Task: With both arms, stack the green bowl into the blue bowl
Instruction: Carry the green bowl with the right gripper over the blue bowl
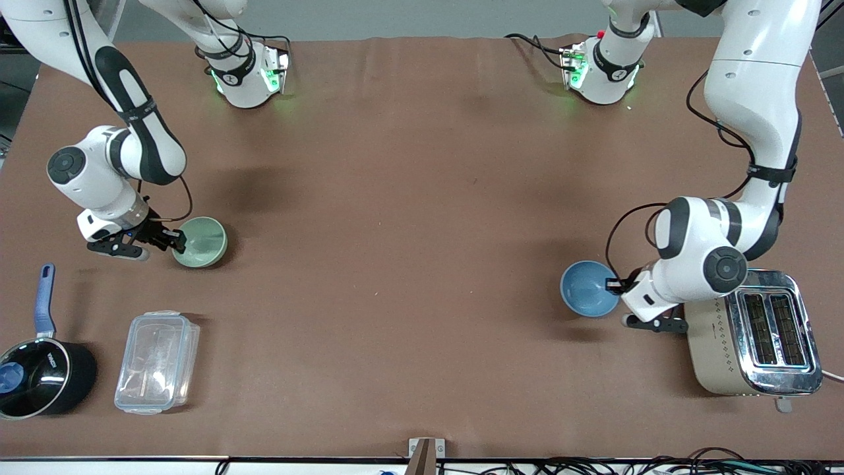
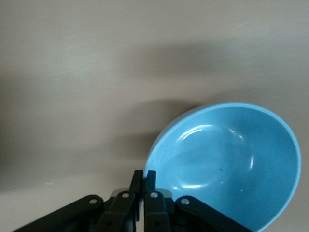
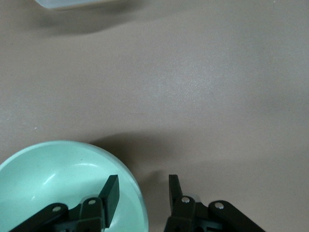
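The blue bowl (image 1: 589,288) is pinched at its rim by the left pincer (image 1: 618,285), at the left arm's end of the tabletop (image 1: 409,231). The green bowl's (image 1: 201,241) rim is straddled by the right pincer (image 1: 177,240), spread wide; it should be closed squarely before lifting.

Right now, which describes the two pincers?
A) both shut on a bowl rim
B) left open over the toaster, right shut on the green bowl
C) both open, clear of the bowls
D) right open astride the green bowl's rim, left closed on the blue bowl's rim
D: the right wrist view shows the right pincer spread, one finger inside the small pale sage-green bowl, one outside; the left pincer is pinched on the rim of the glossy sky-blue bowl.
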Action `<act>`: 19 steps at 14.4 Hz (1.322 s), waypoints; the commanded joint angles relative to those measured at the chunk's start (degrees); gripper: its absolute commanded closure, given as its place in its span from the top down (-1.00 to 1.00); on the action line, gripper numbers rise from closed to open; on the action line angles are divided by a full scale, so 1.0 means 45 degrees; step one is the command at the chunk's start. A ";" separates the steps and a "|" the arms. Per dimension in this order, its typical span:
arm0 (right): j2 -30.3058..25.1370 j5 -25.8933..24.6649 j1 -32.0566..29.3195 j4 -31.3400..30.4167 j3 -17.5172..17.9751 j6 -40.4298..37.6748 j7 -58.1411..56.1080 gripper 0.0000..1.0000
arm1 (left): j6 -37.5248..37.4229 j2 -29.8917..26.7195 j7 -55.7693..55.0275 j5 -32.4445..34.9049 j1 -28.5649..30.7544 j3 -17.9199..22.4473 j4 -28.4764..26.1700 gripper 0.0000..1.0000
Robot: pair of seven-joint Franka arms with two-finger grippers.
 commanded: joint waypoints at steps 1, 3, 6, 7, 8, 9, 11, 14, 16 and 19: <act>-0.0043 0.0130 -0.0029 -0.0318 0.0087 0.0322 0.0489 -0.68 | -0.0417 0.0158 -0.2481 -0.0232 -0.0545 -0.1425 0.0626 -0.99; -0.0198 0.0130 0.0320 -0.0279 0.0146 -0.0396 0.1640 -0.92 | -0.0417 0.0510 -0.4593 -0.0252 -0.1869 -0.1547 0.1698 -1.00; -0.1269 0.0110 0.0537 0.0305 0.0165 -0.2347 0.1762 -0.99 | -0.0319 0.1075 -0.7583 -0.0252 -0.4137 -0.1508 0.2345 -0.99; -0.1718 0.0130 0.0595 0.0714 0.0166 -0.3340 0.1839 -0.99 | -0.0300 0.1426 -0.8094 -0.0252 -0.4567 -0.1508 0.2657 -1.00; -0.2012 0.0130 0.0731 0.1317 0.0185 -0.4511 0.2111 -0.99 | -0.0203 0.1622 -0.8351 -0.0213 -0.4997 -0.1489 0.2795 -1.00; -0.2189 0.0130 0.0945 0.2096 0.0185 -0.5779 0.2384 -0.99 | 0.0030 0.1721 -0.8450 -0.0194 -0.5292 -0.1469 0.2777 -0.99; -0.2211 0.0149 0.1588 0.3816 0.0185 -0.7834 0.3475 -0.99 | 0.0422 0.1994 -0.8665 -0.0193 -0.5606 -0.1469 0.2777 -0.99; -0.2172 0.0149 0.3169 0.5032 0.0185 -0.8721 0.5894 -0.99 | 0.1124 0.2638 -0.8724 -0.0115 -0.5997 -0.1450 0.2758 -0.71; -0.2133 0.0149 0.4456 0.5558 0.0185 -0.8761 0.7749 -0.99 | 0.1205 0.2486 -0.8802 -0.0096 -0.5940 -0.1411 0.2796 0.99; -0.1977 0.0149 0.6214 0.6379 0.0185 -0.8761 1.0035 -0.99 | 0.0215 0.0966 -0.8744 -0.0057 -0.5375 -0.1042 0.2952 1.00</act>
